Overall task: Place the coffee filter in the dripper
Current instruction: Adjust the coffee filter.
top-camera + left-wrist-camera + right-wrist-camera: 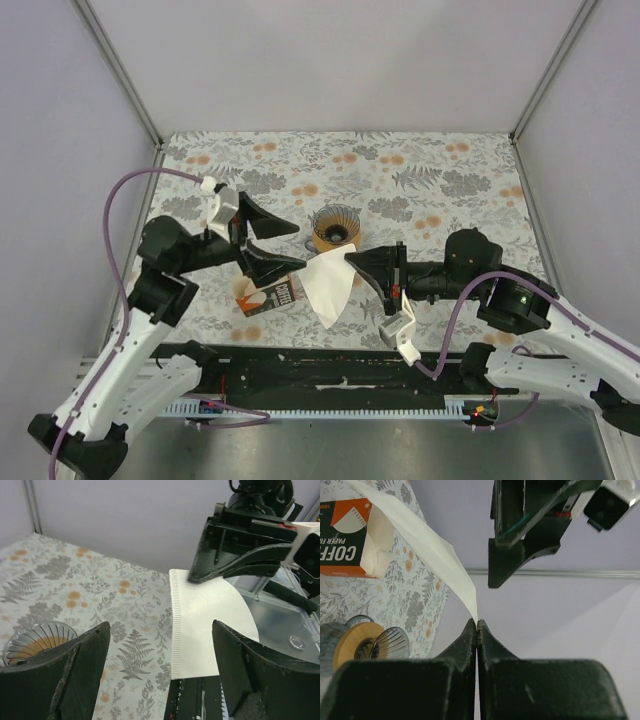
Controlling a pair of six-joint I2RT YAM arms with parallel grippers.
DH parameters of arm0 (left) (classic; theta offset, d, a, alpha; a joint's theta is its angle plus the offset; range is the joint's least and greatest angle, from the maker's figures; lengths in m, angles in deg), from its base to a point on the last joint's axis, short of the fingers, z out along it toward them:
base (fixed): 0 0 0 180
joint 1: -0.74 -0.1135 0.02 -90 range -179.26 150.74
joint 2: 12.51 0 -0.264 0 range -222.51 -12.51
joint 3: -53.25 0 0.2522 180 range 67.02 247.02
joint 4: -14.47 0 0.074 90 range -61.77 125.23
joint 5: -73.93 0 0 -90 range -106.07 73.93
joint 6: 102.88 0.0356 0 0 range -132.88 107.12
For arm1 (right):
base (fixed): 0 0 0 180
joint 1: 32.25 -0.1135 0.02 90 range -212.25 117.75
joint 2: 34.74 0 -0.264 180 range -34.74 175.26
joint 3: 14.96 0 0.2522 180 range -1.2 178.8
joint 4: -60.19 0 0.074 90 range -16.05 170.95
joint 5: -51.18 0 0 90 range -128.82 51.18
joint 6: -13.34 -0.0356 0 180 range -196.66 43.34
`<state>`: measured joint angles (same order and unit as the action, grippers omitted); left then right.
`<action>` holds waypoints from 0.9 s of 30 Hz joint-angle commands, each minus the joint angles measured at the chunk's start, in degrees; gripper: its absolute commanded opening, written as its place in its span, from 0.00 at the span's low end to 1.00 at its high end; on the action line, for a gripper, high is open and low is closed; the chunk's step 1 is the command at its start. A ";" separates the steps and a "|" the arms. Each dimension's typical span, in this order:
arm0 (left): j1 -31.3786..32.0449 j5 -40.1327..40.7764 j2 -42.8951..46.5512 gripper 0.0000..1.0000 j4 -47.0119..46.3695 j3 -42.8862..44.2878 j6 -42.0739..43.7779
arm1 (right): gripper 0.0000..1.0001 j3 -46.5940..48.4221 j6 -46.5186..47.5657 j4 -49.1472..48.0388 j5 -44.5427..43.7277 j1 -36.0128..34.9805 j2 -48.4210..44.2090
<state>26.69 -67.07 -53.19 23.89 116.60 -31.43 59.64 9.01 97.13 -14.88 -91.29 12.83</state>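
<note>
Coffee filter hangs in the air between the two arms, pinched by one corner in the right gripper, whose jaws are pressed together on the paper. It is near the dripper but not over it, its lower edge just beside the carton. Left gripper is spread wide, one jaw tip just short of the sheet, touching nothing. The paper looks flat, so I judge it needs opening into a cone: close the left jaws gently on one layer, then bring it slowly, mouth up, over the dripper, since thin paper tears easily
</note>
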 commanded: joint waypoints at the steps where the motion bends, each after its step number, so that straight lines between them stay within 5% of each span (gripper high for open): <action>1: 0.23 -4.54 -3.34 0.89 -3.20 0.78 -7.37 | 0.00 3.58 5.65 1.34 2.95 -0.19 1.11; 9: 4.80 -7.18 -7.30 0.90 -6.73 -1.15 -10.45 | 0.00 4.20 5.47 -0.32 4.88 -0.28 3.31; 17: 6.30 -7.89 -8.53 0.75 -9.81 -4.14 -11.33 | 0.00 5.87 6.53 -2.17 5.06 -0.28 6.13; 24: 6.30 -8.40 -8.36 0.31 -12.01 -4.14 -10.90 | 0.00 5.87 6.00 -2.70 5.15 -0.19 7.01; 27: 6.21 -8.94 -7.92 0.02 -12.36 -4.58 -9.14 | 0.00 5.70 4.42 -3.14 4.53 -0.19 7.36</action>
<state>32.75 -73.70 -61.89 14.82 112.05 -41.46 63.25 14.82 96.70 -10.31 -91.29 19.74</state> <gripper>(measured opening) 0.181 0.006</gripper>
